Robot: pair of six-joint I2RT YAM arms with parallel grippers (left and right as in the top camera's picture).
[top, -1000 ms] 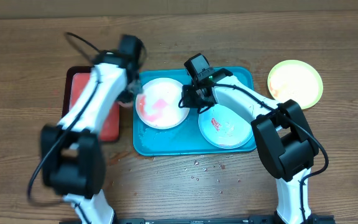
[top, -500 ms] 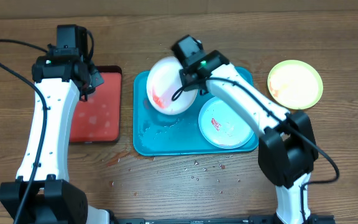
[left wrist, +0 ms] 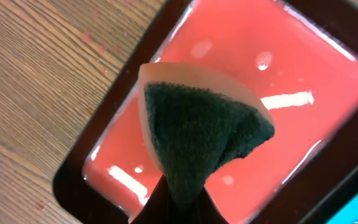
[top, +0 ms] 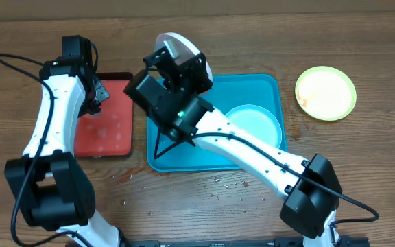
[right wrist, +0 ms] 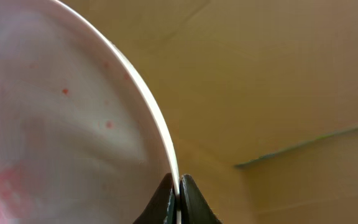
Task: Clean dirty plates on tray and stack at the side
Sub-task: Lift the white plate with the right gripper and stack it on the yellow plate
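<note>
My right gripper [right wrist: 178, 186] is shut on the rim of the white plate [right wrist: 61, 124], which has red specks and a faint red smear. In the overhead view the right gripper [top: 173, 60] holds this plate [top: 175, 42] on edge, high above the back left corner of the turquoise tray [top: 266, 86]. The mint-rimmed plate [top: 254, 125] lies in the tray, partly under the right arm. The lime-rimmed plate [top: 326, 92] lies on the table to the right. My left gripper [left wrist: 179, 202] is shut on a green-and-cream sponge [left wrist: 197, 118] above the red tray [left wrist: 303, 68].
The red tray with dark rim [top: 105, 130] lies left of the turquoise tray; my left gripper [top: 97, 96] hangs over its back half. Crumbs and red specks [top: 218, 185] dot the wood in front of the turquoise tray. A cardboard wall runs along the back.
My right arm has lifted the white plate out of the turquoise tray, up and to the left, tilting it on edge. My left arm has moved left, from beside the white plate to over the red tray.
</note>
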